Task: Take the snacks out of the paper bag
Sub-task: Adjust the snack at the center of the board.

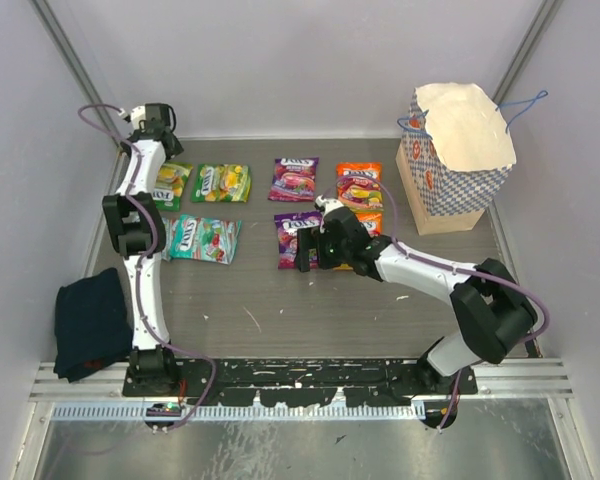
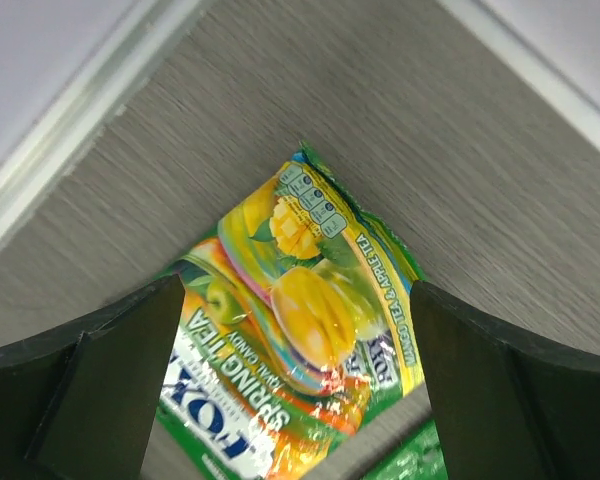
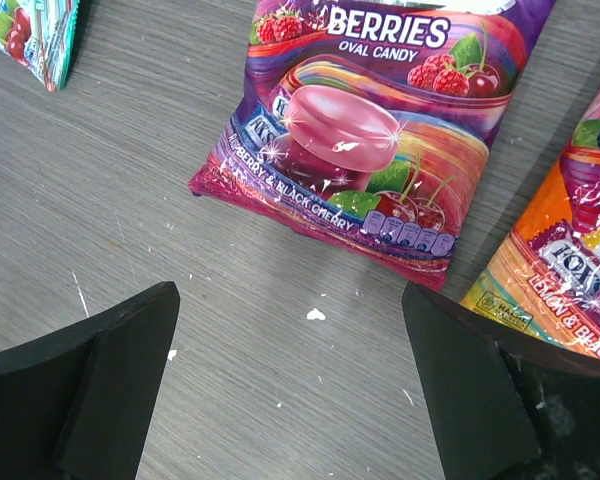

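The checkered paper bag (image 1: 450, 165) stands upright at the back right, its cream inside showing. Several snacks lie flat on the table: two green (image 1: 221, 183), two teal (image 1: 202, 238), two purple (image 1: 294, 179) and two orange (image 1: 359, 183). My left gripper (image 2: 298, 290) hangs open above the far-left green mango packet (image 2: 300, 320), holding nothing. My right gripper (image 1: 305, 250) is open low over the table, beside the near purple berries packet (image 3: 370, 130). An orange packet (image 3: 570, 260) lies by its right finger. Bare table shows between the right fingers (image 3: 120, 370).
A dark blue cloth (image 1: 92, 322) lies at the front left corner. Grey walls close in the table at the back and sides. The metal rail (image 1: 300, 380) with the arm bases runs along the near edge.
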Robot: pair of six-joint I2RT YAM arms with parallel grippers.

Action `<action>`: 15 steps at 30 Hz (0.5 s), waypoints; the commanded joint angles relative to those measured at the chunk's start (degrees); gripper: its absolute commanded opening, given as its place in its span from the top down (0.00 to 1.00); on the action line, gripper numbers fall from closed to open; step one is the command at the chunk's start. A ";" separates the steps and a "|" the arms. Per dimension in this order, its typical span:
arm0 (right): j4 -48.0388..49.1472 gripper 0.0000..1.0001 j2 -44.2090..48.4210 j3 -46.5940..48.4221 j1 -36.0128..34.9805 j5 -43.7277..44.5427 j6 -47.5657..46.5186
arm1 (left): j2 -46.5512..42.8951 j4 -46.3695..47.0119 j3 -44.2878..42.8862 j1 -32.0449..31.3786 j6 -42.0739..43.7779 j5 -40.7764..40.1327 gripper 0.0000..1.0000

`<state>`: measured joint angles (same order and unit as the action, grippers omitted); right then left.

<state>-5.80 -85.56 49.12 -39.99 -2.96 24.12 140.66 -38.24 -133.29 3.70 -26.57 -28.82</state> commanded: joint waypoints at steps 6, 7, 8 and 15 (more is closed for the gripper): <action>1.34 0.00 -2.17 3.43 0.06 1.57 -1.25 | 3.10 -7.40 -3.52 -0.02 -13.06 -0.04 0.02; 1.26 0.00 -2.28 3.56 0.08 1.48 -1.26 | 2.53 -7.48 -2.02 0.18 -15.04 0.25 0.02; 1.29 0.00 -2.37 3.53 0.08 1.39 -1.22 | 1.91 -7.27 -0.72 0.24 -16.80 1.11 0.02; 1.37 0.00 -2.54 3.26 0.06 1.37 -1.27 | 0.50 -12.99 2.69 0.27 -33.75 1.82 0.02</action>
<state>-5.85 -88.47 50.26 -39.99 -2.22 23.81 144.07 -45.32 -131.33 3.79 -47.75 -27.24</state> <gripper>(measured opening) 0.999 0.979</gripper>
